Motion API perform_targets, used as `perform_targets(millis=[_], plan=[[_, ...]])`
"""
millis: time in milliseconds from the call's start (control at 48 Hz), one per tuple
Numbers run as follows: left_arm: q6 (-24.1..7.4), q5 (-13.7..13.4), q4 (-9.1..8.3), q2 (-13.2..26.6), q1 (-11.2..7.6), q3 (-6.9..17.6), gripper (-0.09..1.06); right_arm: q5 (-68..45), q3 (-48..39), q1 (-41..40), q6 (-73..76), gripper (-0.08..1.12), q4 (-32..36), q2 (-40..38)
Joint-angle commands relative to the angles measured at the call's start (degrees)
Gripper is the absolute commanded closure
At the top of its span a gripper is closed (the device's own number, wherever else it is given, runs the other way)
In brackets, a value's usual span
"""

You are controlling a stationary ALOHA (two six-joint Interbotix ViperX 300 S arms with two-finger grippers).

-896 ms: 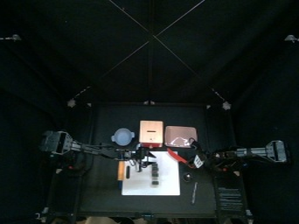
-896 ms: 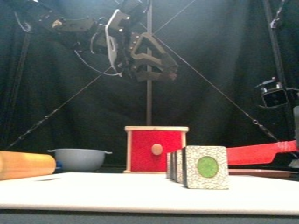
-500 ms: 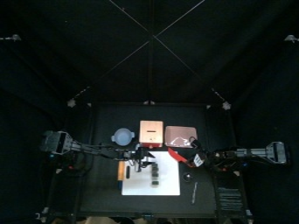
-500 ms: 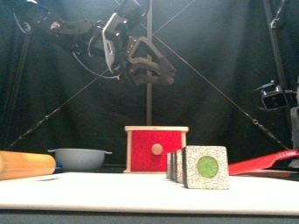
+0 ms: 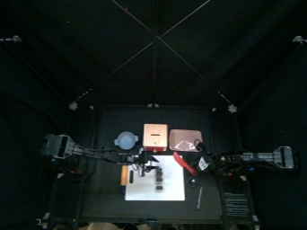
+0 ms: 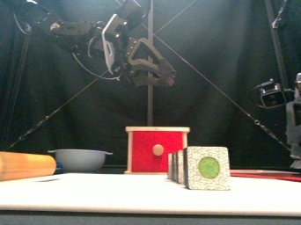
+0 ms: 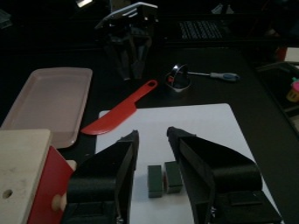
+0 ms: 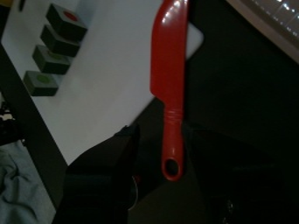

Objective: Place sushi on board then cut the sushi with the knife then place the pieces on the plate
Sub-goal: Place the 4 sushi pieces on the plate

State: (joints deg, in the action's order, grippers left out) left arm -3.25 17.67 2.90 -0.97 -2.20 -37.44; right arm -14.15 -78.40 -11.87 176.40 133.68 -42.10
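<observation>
Dark green sushi blocks (image 6: pixel 207 168) stand on edge in a close row on the white cutting board (image 5: pixel 171 191), near the front of the counter (image 5: pixel 106 193). The nearest block shows its green centre, and the roll looks already cut into separate pieces. The left gripper (image 7: pixel 153 136) hangs high over the row, its jaws open and empty. By the board's back right corner the red knife (image 8: pixel 166 61) lies low along the counter, with its handle end at the right gripper (image 7: pixel 132 68); that gripper is open and has let go of the handle. Further back sit the blue-grey bowl (image 6: pixel 80 158), the wooden box (image 6: pixel 157 149) with its red drawer front and, to the right, the bare pink tray (image 7: pixel 52 92).

With cutting apparently done, the step in hand seems to be parking the knife and starting the transfer to the tray. The knife is best left flat and clear of the path between board and tray. The left gripper should drop straight onto an end block and close on its flat faces. It should then lift high enough not to topple the neighbouring blocks, one piece at a time.
</observation>
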Motion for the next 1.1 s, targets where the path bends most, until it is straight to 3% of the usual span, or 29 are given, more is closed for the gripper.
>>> perform_targets(millis=[21,333,646,896,1104], plan=[[0.00,0.53,0.09,-1.32,0.09,0.18,0.23,0.26,3.78,0.18,-0.09,0.25,1.23,-0.09],[0.09,0.53,0.09,-3.08,-0.18,-3.25,0.23,4.22,12.66,4.39,0.00,0.25,13.62,1.67],[0.26,0.53,0.18,-6.77,-0.53,-8.00,0.23,4.75,20.83,9.49,-0.09,0.25,19.86,14.50],[0.18,0.53,2.99,-8.00,-0.62,-10.02,0.23,4.66,27.33,10.90,0.00,0.25,26.89,24.26],[0.18,0.62,3.08,-7.82,-0.62,-10.99,0.23,4.66,31.11,11.07,0.00,0.25,29.27,29.27]])
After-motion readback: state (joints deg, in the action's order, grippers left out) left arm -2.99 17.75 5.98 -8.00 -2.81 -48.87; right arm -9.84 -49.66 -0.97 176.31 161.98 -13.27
